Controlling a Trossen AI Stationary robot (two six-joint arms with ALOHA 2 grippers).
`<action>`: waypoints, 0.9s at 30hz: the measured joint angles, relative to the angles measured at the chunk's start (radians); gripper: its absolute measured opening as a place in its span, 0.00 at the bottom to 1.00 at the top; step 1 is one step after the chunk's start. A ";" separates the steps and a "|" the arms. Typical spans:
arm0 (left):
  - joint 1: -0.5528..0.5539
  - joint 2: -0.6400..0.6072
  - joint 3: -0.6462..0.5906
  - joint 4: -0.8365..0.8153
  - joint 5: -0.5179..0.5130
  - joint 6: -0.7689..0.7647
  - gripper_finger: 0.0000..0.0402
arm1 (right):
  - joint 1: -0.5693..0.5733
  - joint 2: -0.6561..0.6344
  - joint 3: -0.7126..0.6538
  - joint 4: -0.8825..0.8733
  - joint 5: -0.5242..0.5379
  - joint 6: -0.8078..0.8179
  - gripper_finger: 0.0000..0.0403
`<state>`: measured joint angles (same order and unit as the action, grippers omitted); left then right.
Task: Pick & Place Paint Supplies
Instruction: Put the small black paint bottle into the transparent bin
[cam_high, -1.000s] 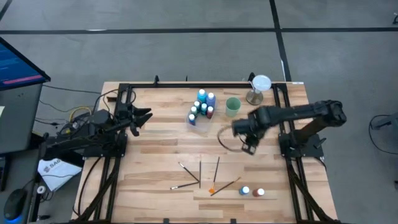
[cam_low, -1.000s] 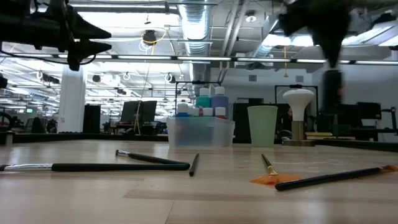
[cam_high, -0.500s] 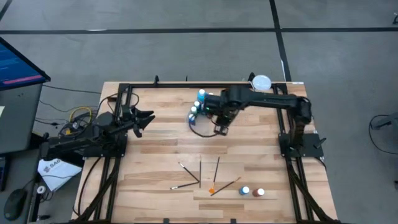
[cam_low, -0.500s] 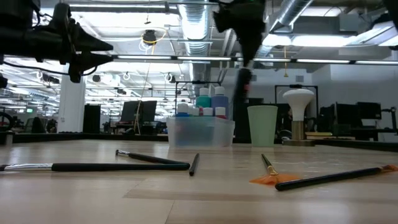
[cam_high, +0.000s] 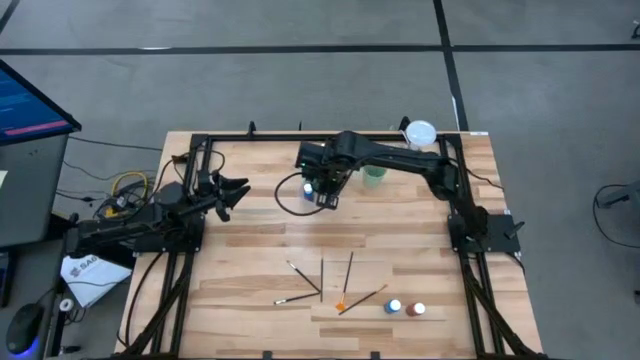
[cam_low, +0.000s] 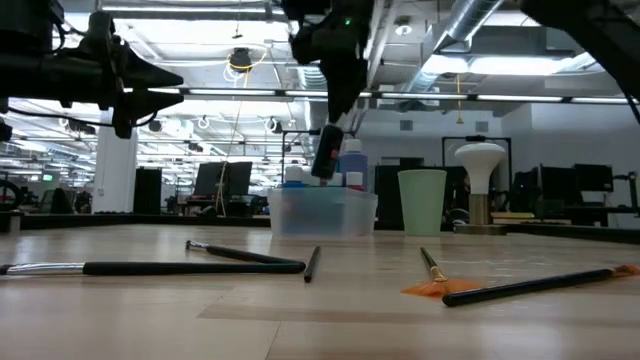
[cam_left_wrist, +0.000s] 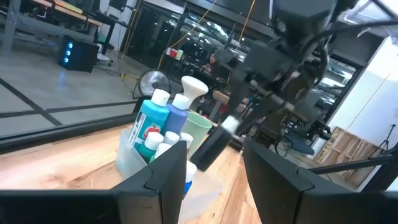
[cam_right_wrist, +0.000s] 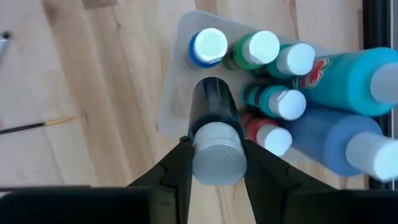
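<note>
Hovering over the tray (cam_high: 312, 186) in the high view, the right gripper (cam_high: 325, 192) is at placing. Low view — bottle (cam_low: 327, 153) hangs above it. Right wrist view — jaws clamp the bottle; next, lower into the free slot. Left gripper (cam_high: 232, 190) waits, half open, empty.

A large open lab or industrial workspace is shown. Exposed ducts (cam_low: 320, 40) and strip lights are seen under a high ceiling, with rows of monitors (cam_low: 222, 180) behind. A wooden surface (cam_high: 260, 260) is set on grey floor.
</note>
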<state>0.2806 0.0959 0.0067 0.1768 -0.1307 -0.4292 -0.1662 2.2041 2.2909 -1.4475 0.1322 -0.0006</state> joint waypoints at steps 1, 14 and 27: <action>0.000 0.000 0.000 0.003 0.000 -0.001 0.38 | -0.003 0.016 0.008 0.001 0.000 -0.003 0.27; 0.000 0.005 0.000 0.014 0.000 -0.006 0.38 | -0.046 0.126 0.013 0.025 0.005 -0.053 0.27; 0.000 0.005 0.000 0.019 0.000 -0.006 0.38 | -0.081 0.142 0.012 0.077 0.006 -0.060 0.27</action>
<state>0.2808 0.1009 0.0067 0.1961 -0.1303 -0.4347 -0.2475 2.3459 2.3028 -1.3708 0.1377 -0.0608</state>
